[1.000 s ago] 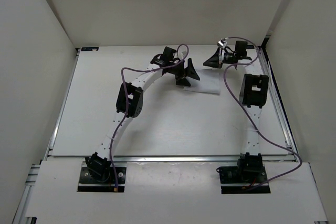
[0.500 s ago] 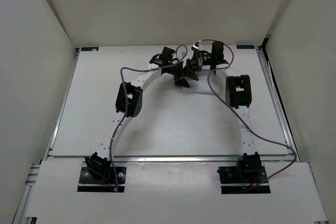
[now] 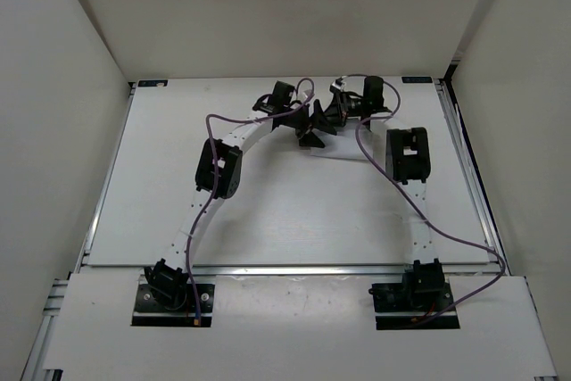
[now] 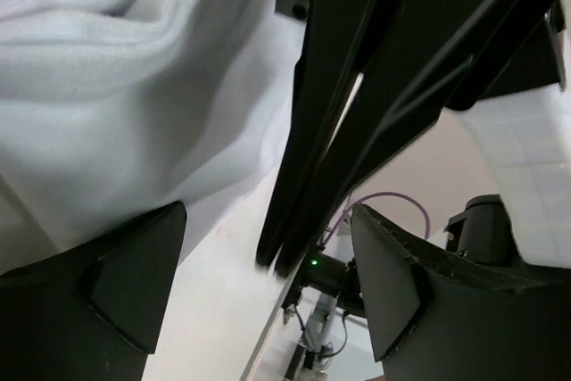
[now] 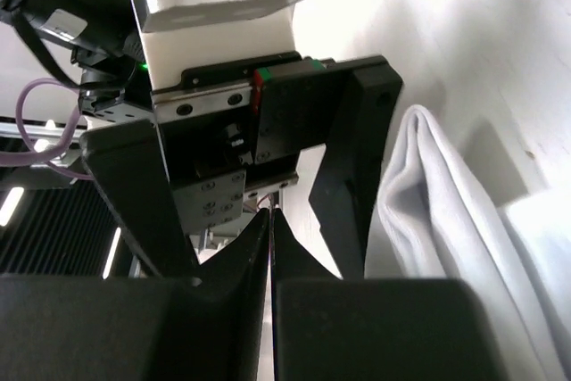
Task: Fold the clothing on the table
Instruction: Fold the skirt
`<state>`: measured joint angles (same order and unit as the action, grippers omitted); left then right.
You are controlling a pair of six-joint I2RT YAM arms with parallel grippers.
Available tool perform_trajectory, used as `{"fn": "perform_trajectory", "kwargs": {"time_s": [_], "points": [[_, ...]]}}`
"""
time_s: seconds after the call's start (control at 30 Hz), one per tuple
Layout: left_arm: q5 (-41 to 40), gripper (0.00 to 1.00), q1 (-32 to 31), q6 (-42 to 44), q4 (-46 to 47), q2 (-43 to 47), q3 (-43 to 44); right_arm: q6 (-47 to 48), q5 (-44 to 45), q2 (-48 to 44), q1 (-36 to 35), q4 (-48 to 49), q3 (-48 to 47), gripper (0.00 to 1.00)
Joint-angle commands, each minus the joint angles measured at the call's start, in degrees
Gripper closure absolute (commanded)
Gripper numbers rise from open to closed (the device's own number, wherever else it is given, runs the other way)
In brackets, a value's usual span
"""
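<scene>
Both grippers meet at the far middle of the table [image 3: 268, 220], the clothing [image 3: 346, 149] lying just nearer and rightward, its long axis left to right. The left gripper [image 3: 314, 124] gapes wide beside it; the right gripper [image 3: 336, 111], equally close, is closed tight, whether on fabric I cannot tell. White, thin and softly wrinkled, it bunches into a raised fold.

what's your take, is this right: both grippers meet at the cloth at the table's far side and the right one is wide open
Wrong on one point: the right gripper is shut, its fingers pressed together in the right wrist view. It does meet the left gripper at the cloth at the far side of the table.
</scene>
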<state>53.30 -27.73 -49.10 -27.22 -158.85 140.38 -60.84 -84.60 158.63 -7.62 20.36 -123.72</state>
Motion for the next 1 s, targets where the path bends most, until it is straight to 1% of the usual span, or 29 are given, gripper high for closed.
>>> {"fn": "perform_trajectory", "kwargs": {"time_s": [0.0, 0.17, 0.3, 0.4, 0.47, 0.5, 0.53, 0.57, 0.6, 0.63, 0.67, 0.7, 0.73, 0.8, 0.83, 0.9, 0.97], "points": [[2.07, 0.15, -0.57, -3.8, 3.58, 0.56, 2.09, 0.89, -11.56, -1.56, -1.08, 0.21, 0.5, 0.95], [5.58, 0.18, -0.49, -7.67, 5.68, 0.55, 2.18, 1.42, -11.56, -1.31, -1.7, -0.85, 2.34, 0.95], [5.85, 0.18, -0.57, -9.6, 8.15, 0.2, 2.1, 4.5, -11.56, 0.8, -1.79, -5.94, 2.96, 0.97], [5.94, 0.18, -0.66, -9.44, 7.8, 0.55, 1.66, 6.51, -9.98, 1.15, -1.09, -8.39, 2.79, 0.99], [5.76, 0.18, -0.66, -9.0, 7.27, 0.47, 0.7, 10.81, -7.79, 1.77, -0.38, -13.22, 0.86, 0.99], [5.33, 0.18, -0.75, -8.56, 6.75, 0.55, 0.69, 14.83, -6.21, 2.73, 0.32, -18.9, -1.33, 0.99], [5.15, 0.18, -0.93, -8.03, 6.22, 0.9, 0.25, 17.39, -3.24, 2.48, 0.67, -26.96, -2.57, 0.98], [5.06, 0.18, -0.93, -7.94, 6.13, 0.99, -0.53, 23.69, -1.47, 3.09, 1.28, -31.48, -5.8, 0.99], [4.97, 0.19, -0.93, -7.42, 5.87, 1.34, -1.33, 31.67, 3.34, 4.14, 1.81, -41.88, -10.01, 0.98], [4.45, 0.19, -1.27, -7.15, 5.52, 1.61, -2.29, 40.71, 11.3, 5.28, 2.16, -53.73, -15.7, 0.99], [4.62, 0.18, -1.37, -6.97, 5.34, 2.13, -2.73, 45.32, 16.34, 5.64, 2.34, -59.76, -18.55, 1.0], [4.88, 0.18, -1.11, -6.36, 5.16, 2.75, -3.87, 51.29, 23.88, 6.16, 2.43, -66.17, -22.75, 1.0], [4.19, 0.18, -1.54, -5.92, 5.16, 3.19, -4.58, 50.13, 24.91, 6.34, 3.04, -66.41, -23.58, 1.0], [3.83, 0.19, -1.19, -5.66, 5.86, 4.24, -8.43, 47.67, 26.75, 4.95, 4.71, -63.88, -22.1, 1.0], [3.22, 0.2, -0.93, -5.83, 7.08, 5.38, -9.5, 47.66, 28.94, 4.94, 5.33, -64.21, -23.13, 1.0], [3.21, 0.22, -0.93, -6.7, 9.89, 7.4, -14.32, 47.57, 31.41, 4.59, 7.52, -64.65, -24.28, 1.0], [2.6, 0.25, -1.01, -7.58, 11.74, 8.45, -16.71, 47.83, 31.6, 4.41, 8.92, -65.17, -23.67, 1.0]]}}
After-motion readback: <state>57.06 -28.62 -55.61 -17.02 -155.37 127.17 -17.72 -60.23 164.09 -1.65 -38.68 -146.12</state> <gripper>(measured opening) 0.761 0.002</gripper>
